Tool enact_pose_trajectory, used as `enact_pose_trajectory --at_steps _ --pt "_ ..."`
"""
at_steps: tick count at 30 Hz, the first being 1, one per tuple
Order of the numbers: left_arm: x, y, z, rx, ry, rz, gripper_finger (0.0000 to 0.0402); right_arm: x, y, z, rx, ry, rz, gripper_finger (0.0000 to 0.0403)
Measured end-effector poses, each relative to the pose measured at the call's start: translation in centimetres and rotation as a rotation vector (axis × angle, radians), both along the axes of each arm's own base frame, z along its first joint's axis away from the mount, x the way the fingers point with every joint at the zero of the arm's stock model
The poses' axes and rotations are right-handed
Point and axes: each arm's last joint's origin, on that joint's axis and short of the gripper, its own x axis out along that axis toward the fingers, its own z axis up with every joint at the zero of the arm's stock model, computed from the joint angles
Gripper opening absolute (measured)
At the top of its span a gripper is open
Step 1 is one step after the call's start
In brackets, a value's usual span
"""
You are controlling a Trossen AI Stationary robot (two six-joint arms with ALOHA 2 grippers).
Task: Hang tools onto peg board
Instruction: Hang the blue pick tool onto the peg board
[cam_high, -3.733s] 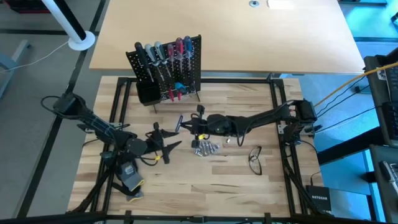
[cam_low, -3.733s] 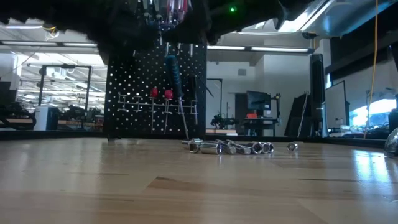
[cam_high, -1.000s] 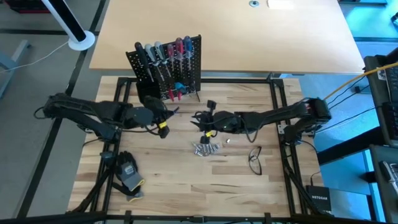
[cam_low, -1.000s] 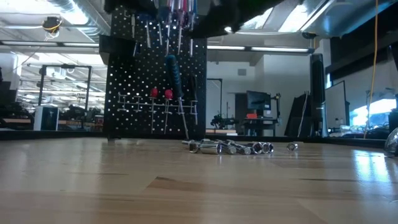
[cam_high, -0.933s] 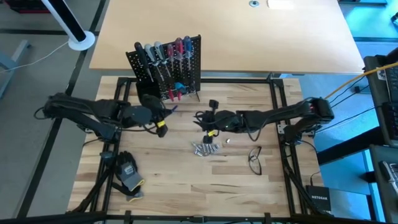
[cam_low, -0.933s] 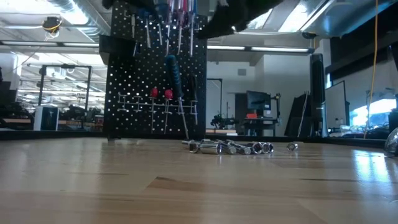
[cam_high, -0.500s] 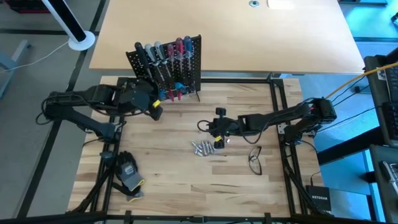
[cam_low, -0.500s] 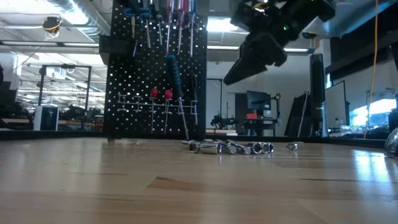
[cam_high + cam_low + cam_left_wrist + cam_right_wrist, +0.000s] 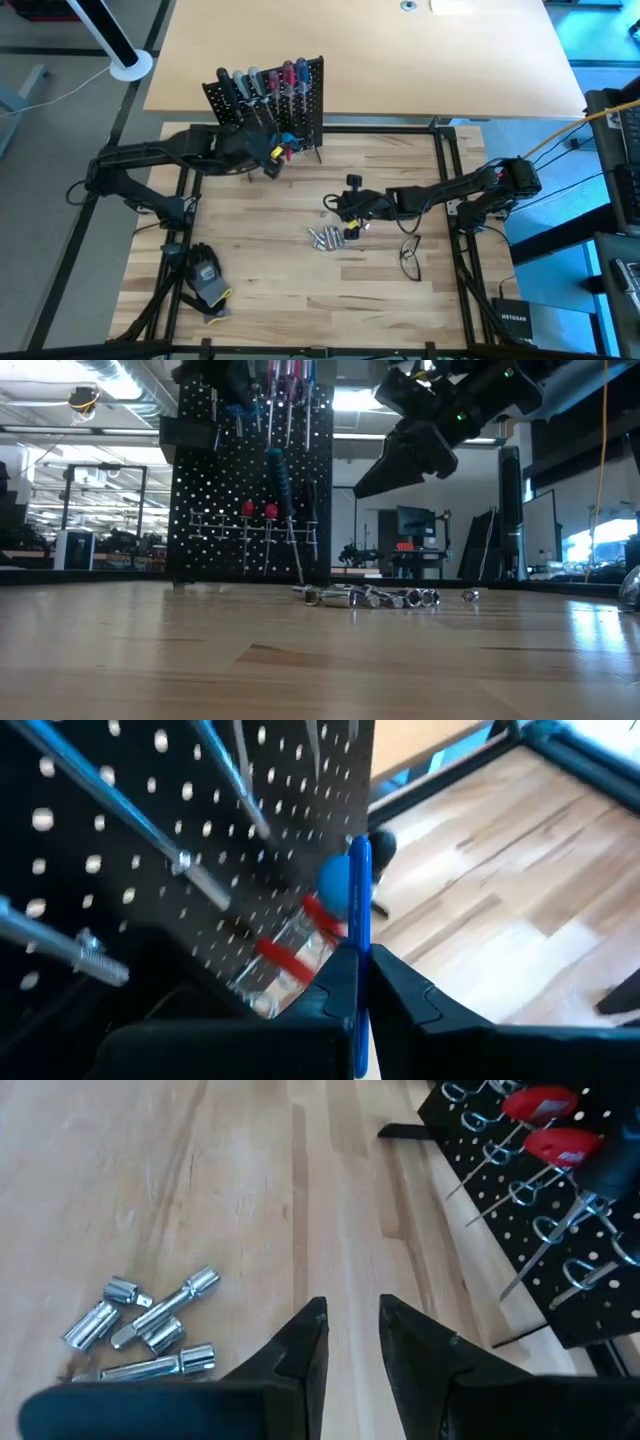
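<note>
The left gripper [image 9: 268, 152] is clamped shut on a blue tool [image 9: 358, 920], a thin blue bar with a rounded blue end that stands up between the two dark fingers [image 9: 415, 1000] in the left wrist view. The gripper sits right at the front face of the peg board [image 9: 300, 110], near its lower middle, with the black perforated panel filling most of what its camera sees. Just past the blue tool, small red-tipped pieces [image 9: 285, 955] and bare metal shafts [image 9: 205, 885] hang on the board.

The right gripper [image 9: 350, 205] hovers above the middle of the wooden table [image 9: 280, 280], its fingers [image 9: 305, 1345] slightly parted with nothing between them. Just beside it on the table lies a loose cluster of silver metal bits [image 9: 328, 237], and in the right wrist view these sockets and extension pieces [image 9: 150, 1325] lie near the fingers.

On the peg board's top row stand screwdrivers [image 9: 262, 85] with black, grey, blue and red handles. A dark glove [image 9: 207, 278] rests near the table's near left corner, and a pair of glasses [image 9: 410, 257] lies toward the right.
</note>
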Motion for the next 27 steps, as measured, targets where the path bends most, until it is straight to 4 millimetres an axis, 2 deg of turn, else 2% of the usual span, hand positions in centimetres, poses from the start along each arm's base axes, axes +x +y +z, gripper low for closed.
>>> enact_pose_trajectory --at_steps 14,22,27 --pt "-0.6 2.3 -0.2 -0.06 0.017 0.041 0.0 -0.3 0.0 -0.6 0.002 -0.027 0.0 0.0095" --pt "-0.5 2.0 -0.3 -0.083 0.018 0.005 0.0 -0.2 0.1 -0.6 0.019 -0.027 0.021 0.0095" --pt "-1.4 1.2 0.6 -0.083 -0.009 -0.015 0.0 -0.2 0.1 -0.6 0.019 -0.027 0.021 0.0095"
